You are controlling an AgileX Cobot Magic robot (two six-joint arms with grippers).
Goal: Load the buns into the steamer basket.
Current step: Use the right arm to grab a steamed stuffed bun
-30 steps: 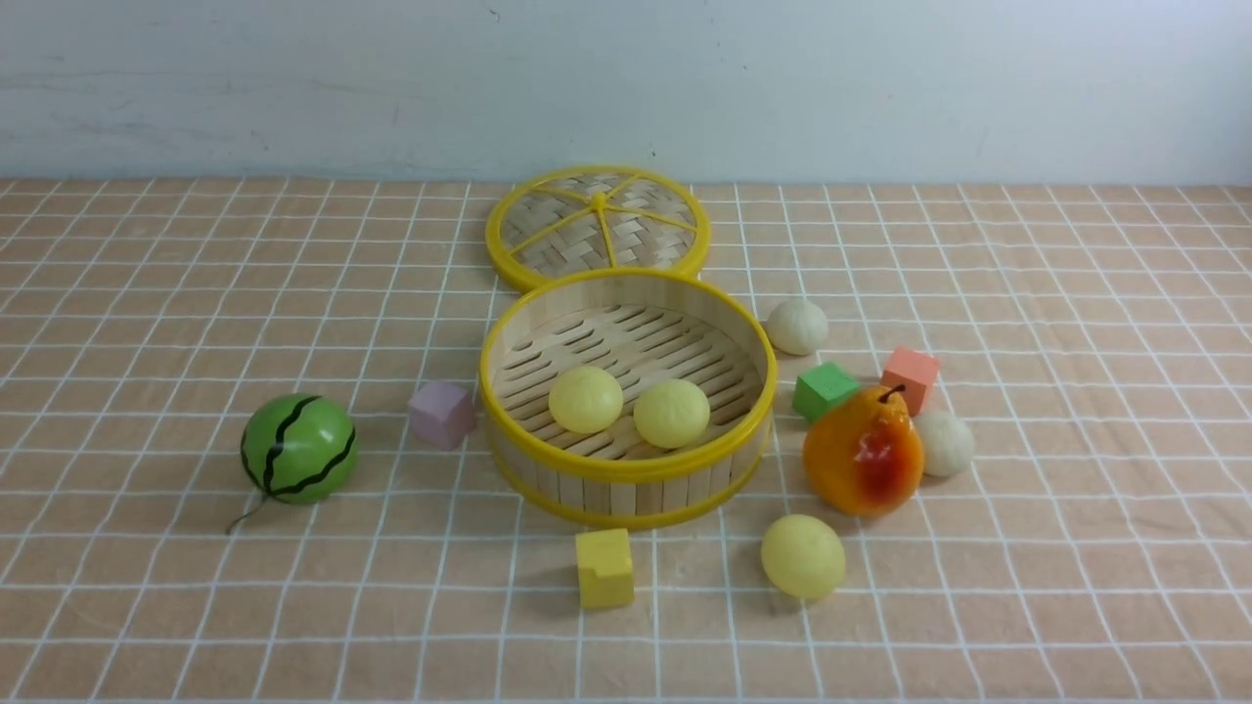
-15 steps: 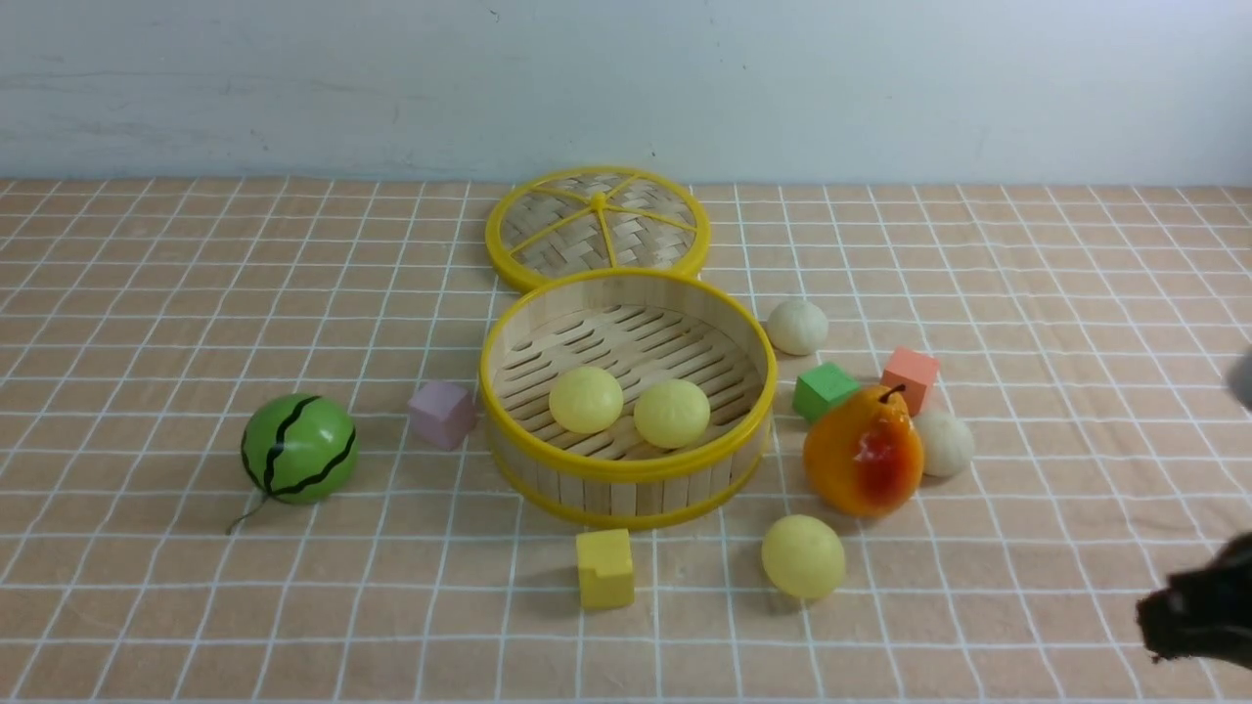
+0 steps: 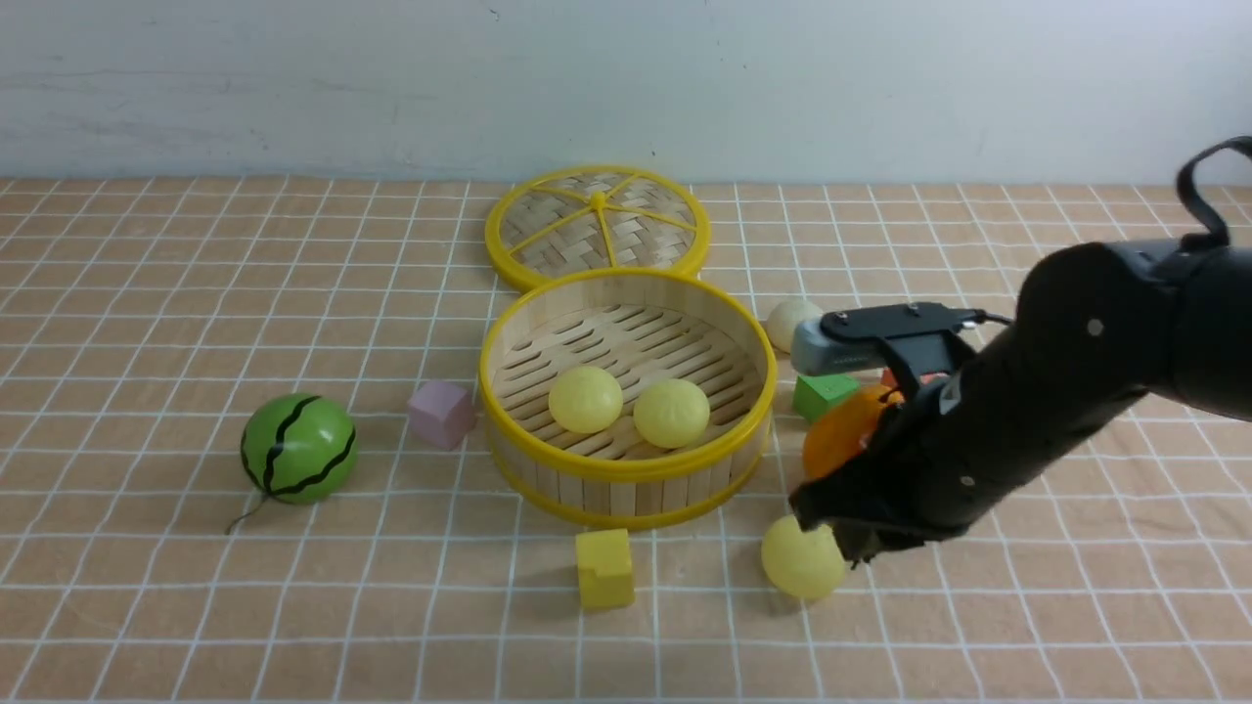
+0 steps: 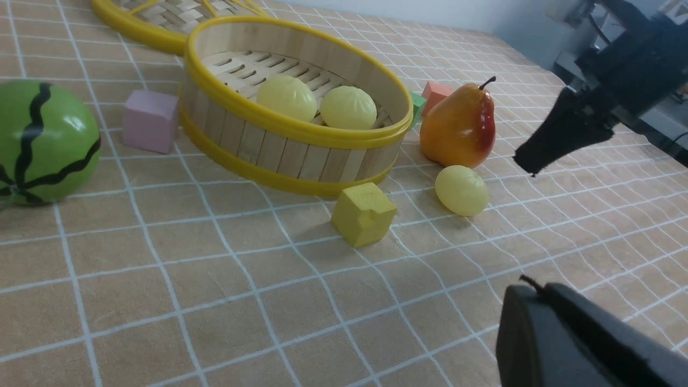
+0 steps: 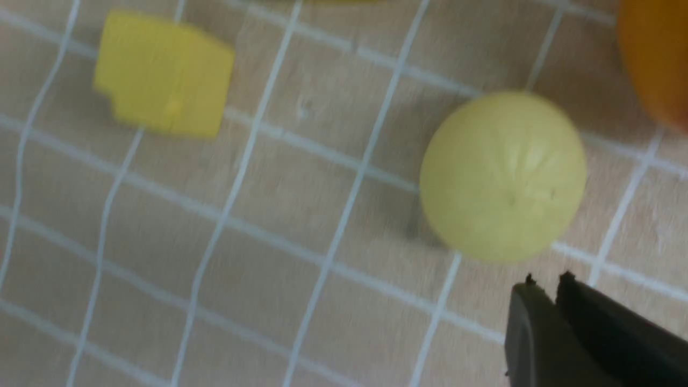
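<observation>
Right gripper hung with fingers together, tips just beside the loose yellow bun, near the worktop's front edge, right of centre. Risk: if I lowered it unopened, it would nudge the bun, which looked free to roll toward the yellow cube. The pear sat close behind and could foul the arm. The steamer basket, mid-worktop, held two buns.

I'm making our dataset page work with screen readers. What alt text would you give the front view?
The robot's right gripper hovers close to a pale yellow bun on a checked tablecloth, near a bamboo steamer basket holding two yellow buns. A lid, pear, watermelon ball and coloured cubes lie around it.
</observation>
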